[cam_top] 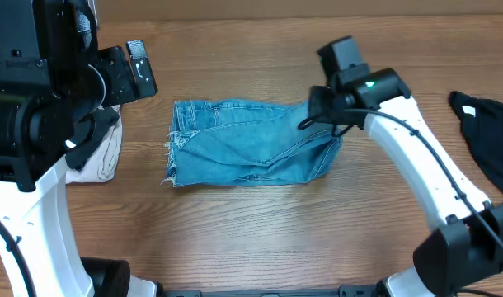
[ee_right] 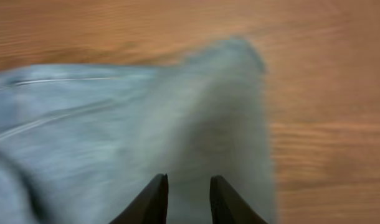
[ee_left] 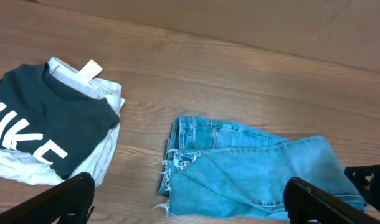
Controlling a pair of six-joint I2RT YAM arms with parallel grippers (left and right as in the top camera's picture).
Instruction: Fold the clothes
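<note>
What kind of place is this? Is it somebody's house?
Probably a robot test bench, not a home: a left arm and a right arm stand at a bare wooden table, with folded jeans and a NIKE top laid out, likely for practice.

We count four garments on the one worktop point(cam_top: 260, 223). One is a pair of light-blue jeans point(cam_top: 251, 142), folded, at the middle. Two lie stacked at the left edge: one black top with white lettering point(ee_left: 40, 127) over one pale beige piece point(ee_left: 109, 99), as far as we can tell. One more black garment point(cam_top: 491, 136) lies at the right edge. We count two arms, the left arm point(cam_top: 45, 206) and the right arm point(cam_top: 412, 153), and two hands: the left hand point(ee_left: 190, 202) and the right hand point(ee_right: 189, 199).
</note>
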